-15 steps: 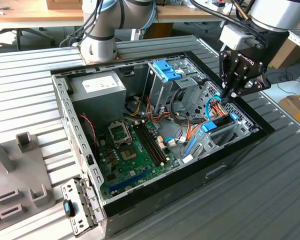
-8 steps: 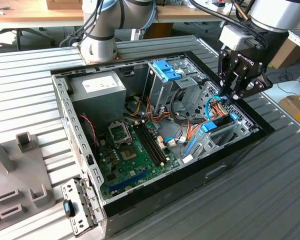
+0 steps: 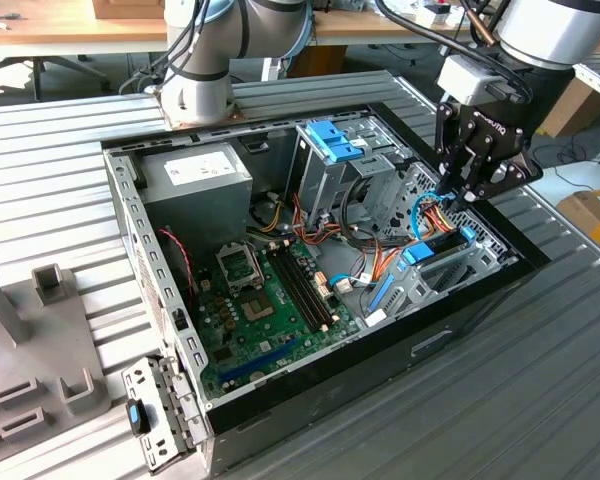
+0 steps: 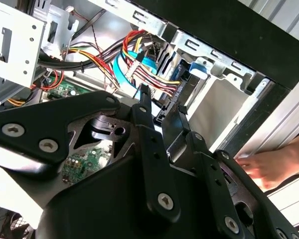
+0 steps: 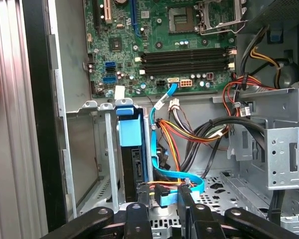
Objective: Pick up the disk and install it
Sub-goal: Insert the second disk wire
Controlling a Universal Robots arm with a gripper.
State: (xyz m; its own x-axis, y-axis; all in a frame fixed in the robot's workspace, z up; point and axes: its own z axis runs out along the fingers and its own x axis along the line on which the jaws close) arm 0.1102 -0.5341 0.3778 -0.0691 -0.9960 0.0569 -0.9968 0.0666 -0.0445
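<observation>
The disk [image 3: 442, 243], black with a bright blue carrier, stands on edge in the grey metal bay at the front corner of the open computer case [image 3: 130, 230], on the exterior view's right. In the first wrist view its blue end tab [image 5: 128, 130] tops the black edge. My gripper [image 3: 450, 195] hangs just above the disk's rear end, among the blue data cable [image 5: 162, 169] and coloured power wires. Its two black fingers [image 5: 137, 209] stand apart with a gap, one over the disk's edge, gripping nothing I can see. The second wrist view shows the gripper [image 4: 162, 102] over the same bay, near the disk [image 4: 194, 68].
Inside the case lie the green motherboard [image 3: 270, 300], a grey power supply [image 3: 195, 180] and a metal cage with a light-blue latch [image 3: 332, 140]. A perforated bracket with a blue clip [image 3: 155, 415] leans outside. A person's hand [image 4: 269, 169] rests on the ribbed table beside the case.
</observation>
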